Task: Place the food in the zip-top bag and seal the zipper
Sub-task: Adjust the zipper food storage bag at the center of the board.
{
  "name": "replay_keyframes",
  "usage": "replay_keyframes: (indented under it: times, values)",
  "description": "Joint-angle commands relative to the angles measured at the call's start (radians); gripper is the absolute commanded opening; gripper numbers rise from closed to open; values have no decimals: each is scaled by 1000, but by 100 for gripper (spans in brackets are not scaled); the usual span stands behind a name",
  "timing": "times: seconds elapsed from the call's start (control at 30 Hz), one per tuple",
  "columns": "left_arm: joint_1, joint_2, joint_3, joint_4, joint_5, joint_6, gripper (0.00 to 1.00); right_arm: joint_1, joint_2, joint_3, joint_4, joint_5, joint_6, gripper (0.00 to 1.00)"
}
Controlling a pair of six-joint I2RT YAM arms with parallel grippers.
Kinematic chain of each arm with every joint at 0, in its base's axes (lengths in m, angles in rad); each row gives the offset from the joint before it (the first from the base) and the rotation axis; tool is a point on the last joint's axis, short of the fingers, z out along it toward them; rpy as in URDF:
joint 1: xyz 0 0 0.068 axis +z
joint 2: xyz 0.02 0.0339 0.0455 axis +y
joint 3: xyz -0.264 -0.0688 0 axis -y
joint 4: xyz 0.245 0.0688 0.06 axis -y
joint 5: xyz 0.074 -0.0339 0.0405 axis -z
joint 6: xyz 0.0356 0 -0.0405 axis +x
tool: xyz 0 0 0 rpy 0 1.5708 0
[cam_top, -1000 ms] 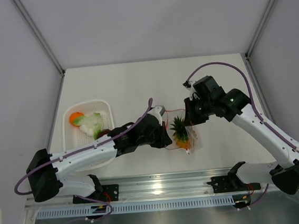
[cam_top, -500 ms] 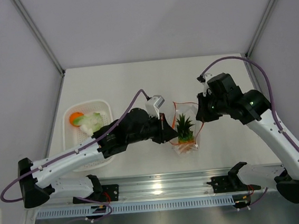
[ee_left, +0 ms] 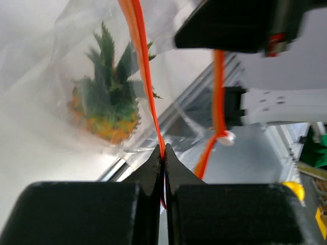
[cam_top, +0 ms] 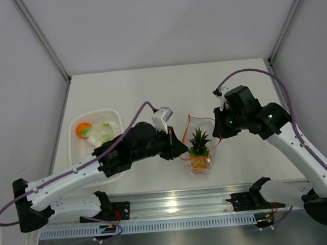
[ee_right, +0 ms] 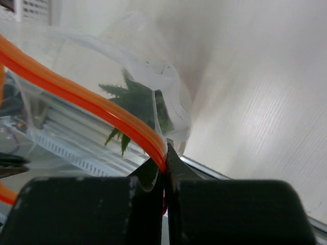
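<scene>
The clear zip-top bag (cam_top: 201, 148) hangs open between my two grippers above the table's near middle. The orange pineapple with green leaves (cam_top: 199, 151) sits inside it, also seen in the left wrist view (ee_left: 104, 109). My left gripper (cam_top: 182, 148) is shut on the red-orange zipper strip (ee_left: 144, 76) at the bag's left side. My right gripper (cam_top: 217, 133) is shut on the zipper strip (ee_right: 92, 99) at the right side. The round orange fruit (cam_top: 83, 129), the pale leafy vegetable (cam_top: 101, 133) and a dark red-purple piece lie in the white mesh basket (cam_top: 79, 158).
The basket stands at the table's left edge. A metal rail (cam_top: 177, 205) with the arm bases runs along the near edge. White enclosure walls stand at the back and sides.
The left gripper has lifted its side of the bag, and the bag's mouth is wider. The bag now hangs upright with the pineapple at its bottom. The left arm has moved mainly upward.
</scene>
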Motion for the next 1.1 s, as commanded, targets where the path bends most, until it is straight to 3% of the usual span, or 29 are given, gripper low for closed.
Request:
replay_keyframes:
  times: [0.0,0.2,0.33,0.43,0.57,0.7,1.07]
  values:
    - [-6,-81,64,78,16,10,1,-4,-71,60,24,-58,-18,0]
    - [21,-27,-131,140,41,-71,1,-2,-121,-90,72,-67,17,0]
    - [27,-2,-150,131,50,-70,1,-4,-115,-220,93,-96,51,0]
    - [27,-30,-116,149,70,-61,1,-4,-124,-199,70,-83,51,0]
    - [24,-67,-23,123,75,-39,1,-4,-114,-43,1,-47,33,0]
    - [15,-111,-25,138,73,-47,1,-4,-114,34,-32,-64,36,0]
    - [21,-44,-234,245,98,-127,1,-4,-81,-114,32,-30,36,0]
